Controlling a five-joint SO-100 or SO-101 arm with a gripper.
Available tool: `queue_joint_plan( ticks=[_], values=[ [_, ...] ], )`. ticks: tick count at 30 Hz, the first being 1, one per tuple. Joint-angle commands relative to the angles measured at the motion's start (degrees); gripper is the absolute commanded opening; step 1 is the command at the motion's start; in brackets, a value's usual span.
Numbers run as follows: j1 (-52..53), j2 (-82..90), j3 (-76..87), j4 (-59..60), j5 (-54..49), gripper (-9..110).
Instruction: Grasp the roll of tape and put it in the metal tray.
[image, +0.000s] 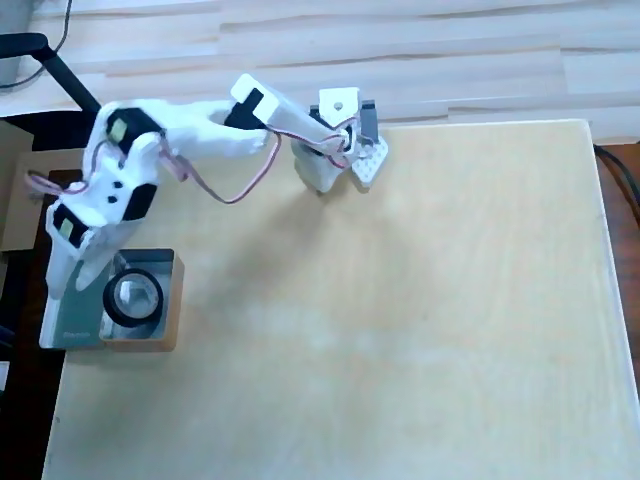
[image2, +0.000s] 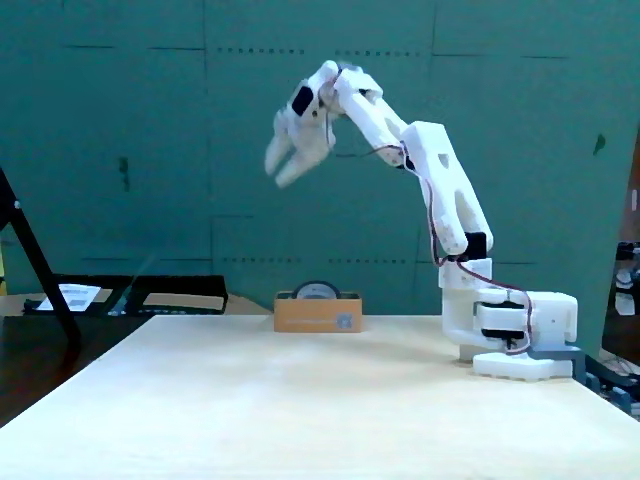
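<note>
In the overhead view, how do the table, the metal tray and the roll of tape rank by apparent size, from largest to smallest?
1. Table, by far the largest.
2. Metal tray, partly hidden under the arm.
3. Roll of tape, lying inside the tray and narrower than it.

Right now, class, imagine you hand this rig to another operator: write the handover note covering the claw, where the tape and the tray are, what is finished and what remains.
Claw: raised high above the tray, empty, its fingers apart in the fixed view.
Roll of tape: lying inside the metal tray, toward the tray's right side in the overhead view; in the fixed view its top edge shows above the tray's tan wall.
Metal tray: at the table's left edge in the overhead view.
Done: tape picked up, placed in the tray and released.
Left: nothing for the tape; perhaps just bring the arm back to rest.
</note>
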Motion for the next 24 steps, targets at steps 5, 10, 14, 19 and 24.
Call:
queue_joint_plan(
  ticks=[5, 10, 14, 19, 24],
  values=[
    [-11.43, 11.78, -4.48, 18.9, 0.79, 9],
    [-16.79, 22.76, -4.48, 18.9, 0.88, 9],
    [-24.08, 33.05, -5.19, 18.81, 0.97, 9],
    [-30.32, 45.62, -3.78, 18.81, 0.7, 9],
    [-30.76, 57.04, 4.22, 18.81, 0.26, -1]
  ],
)
